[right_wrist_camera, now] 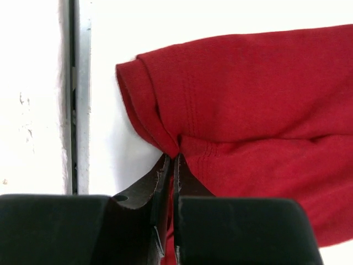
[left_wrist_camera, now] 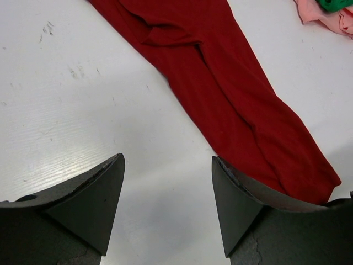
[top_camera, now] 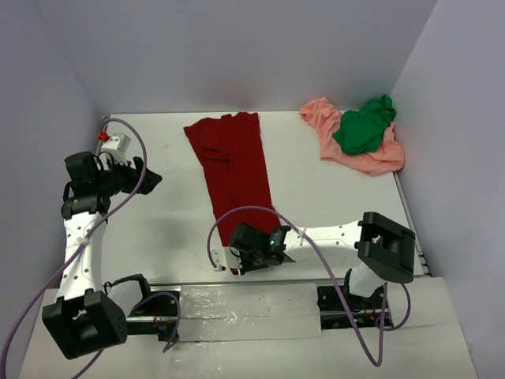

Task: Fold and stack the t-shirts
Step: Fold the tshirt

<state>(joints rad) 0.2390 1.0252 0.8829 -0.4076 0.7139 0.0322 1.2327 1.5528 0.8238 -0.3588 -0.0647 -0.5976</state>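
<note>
The dark red t-shirt (top_camera: 233,162) lies folded into a long strip down the middle of the table. My right gripper (top_camera: 251,253) sits at the strip's near end, shut on a pinch of its hem (right_wrist_camera: 172,152). The same dark red t-shirt (left_wrist_camera: 231,94) runs diagonally past my left gripper (left_wrist_camera: 168,182), which hovers open over bare table at the left, holding nothing. At the back right, the green t-shirt (top_camera: 364,126) lies crumpled on top of the salmon-pink t-shirt (top_camera: 371,158).
A small white block with a red cap (top_camera: 115,142) sits on my left arm's wrist. A metal rail (right_wrist_camera: 74,94) marks the near table edge beside the right gripper. Walls close the table on three sides.
</note>
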